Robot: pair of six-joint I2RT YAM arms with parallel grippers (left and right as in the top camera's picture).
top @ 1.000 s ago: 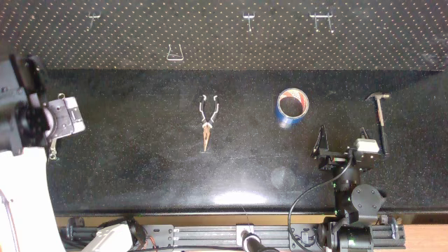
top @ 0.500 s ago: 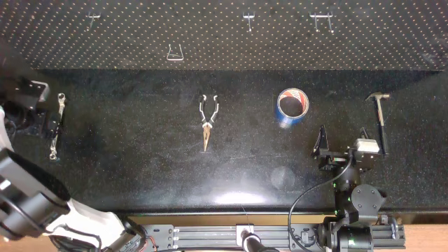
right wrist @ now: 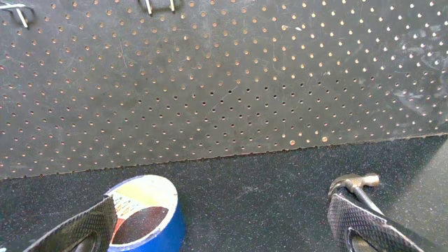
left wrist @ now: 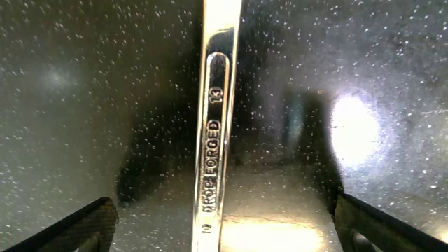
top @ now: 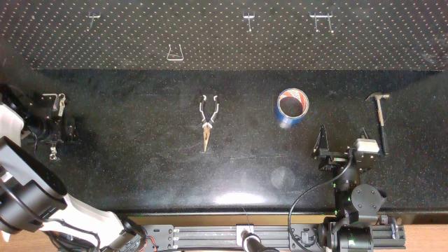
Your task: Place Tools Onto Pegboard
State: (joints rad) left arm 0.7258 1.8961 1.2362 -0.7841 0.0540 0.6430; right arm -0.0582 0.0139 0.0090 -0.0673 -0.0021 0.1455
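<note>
Pegboard point(top: 224, 35): stood behind the worktop point(top: 140, 175).
Wrench point(left wrist: 215, 140): lay at the far left, between the spread fingers of the left gripper point(left wrist: 224, 220).
Pliers point(top: 208, 122): lay mid-worktop.
Tape roll point(top: 292, 106): right of the pliers.
Hammer point(top: 379, 112): far right.
Right gripper point(top: 343, 143): before the tape roll and hammer.

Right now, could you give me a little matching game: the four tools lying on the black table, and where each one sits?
Things:
1. silver steel wrench
2. slim metal pliers
3. blue roll of tape
4. black-handled steel hammer

Places:
a. far right of the black table
b. middle
c. below the left end effector
d. between pliers and hammer

Pairs: 1-c, 2-b, 3-d, 4-a.
</note>
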